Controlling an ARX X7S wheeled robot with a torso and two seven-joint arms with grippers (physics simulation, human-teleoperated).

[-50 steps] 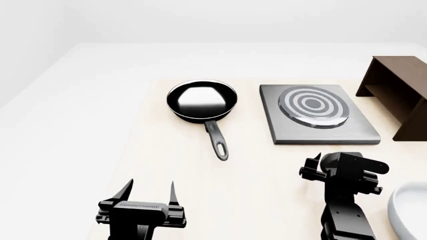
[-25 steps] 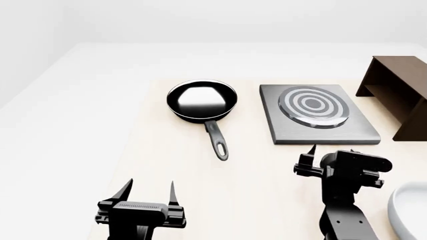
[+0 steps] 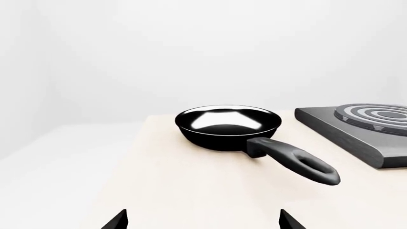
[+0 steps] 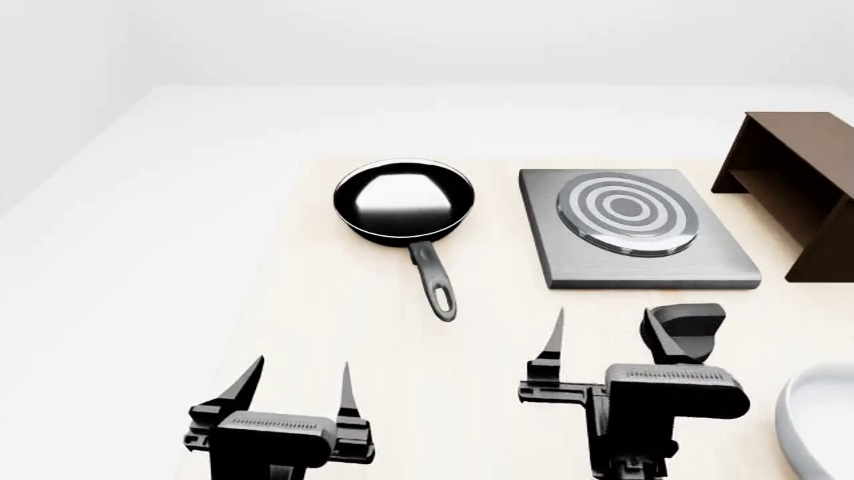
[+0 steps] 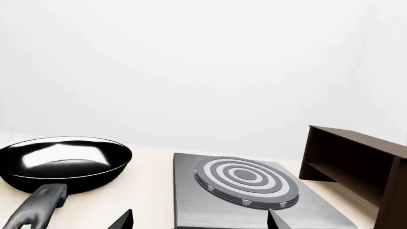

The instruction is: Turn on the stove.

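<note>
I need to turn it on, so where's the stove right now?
In the head view, the stove sits right of centre, between the frying pan and the wooden box.

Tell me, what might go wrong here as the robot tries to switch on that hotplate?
The right gripper is open, short of the stove, touching nothing; it could miss or shove the plate. The frying pan has its handle close beside the stove, so a stray sweep might knock it. The stove's black knob shows clearly, but aim still matters.

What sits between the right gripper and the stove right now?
Only bare tabletop. In the head view, nothing lies between the right gripper and the stove; the frying pan sits off to the stove's left.
</note>
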